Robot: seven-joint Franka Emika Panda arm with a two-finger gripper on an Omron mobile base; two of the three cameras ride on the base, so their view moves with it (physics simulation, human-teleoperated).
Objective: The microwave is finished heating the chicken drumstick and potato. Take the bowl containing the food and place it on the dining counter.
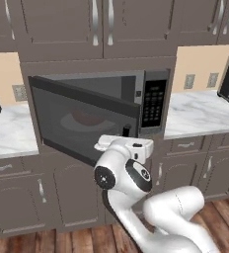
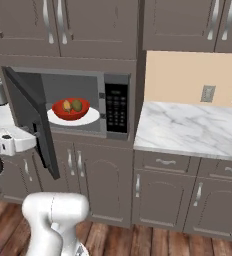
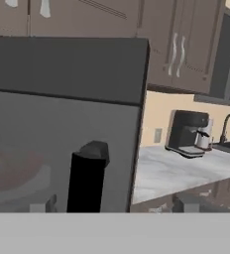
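Claw point(image 3: 67, 206) state: cannot tell, sitting right at the microwave point(image 2: 78, 105) door's free edge. Bowl point(image 2: 71, 108) is waiting inside on the turntable point(image 2: 90, 119). Half-open door is risking a forearm snag reaching in.

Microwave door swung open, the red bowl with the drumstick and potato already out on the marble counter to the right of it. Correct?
Not quite. The shallow red bowl still sits inside the grey-framed microwave, on its white round turntable, with the yellow-orange drumstick and olive-brown potato in it. The right base view shows this. The door is indeed open.
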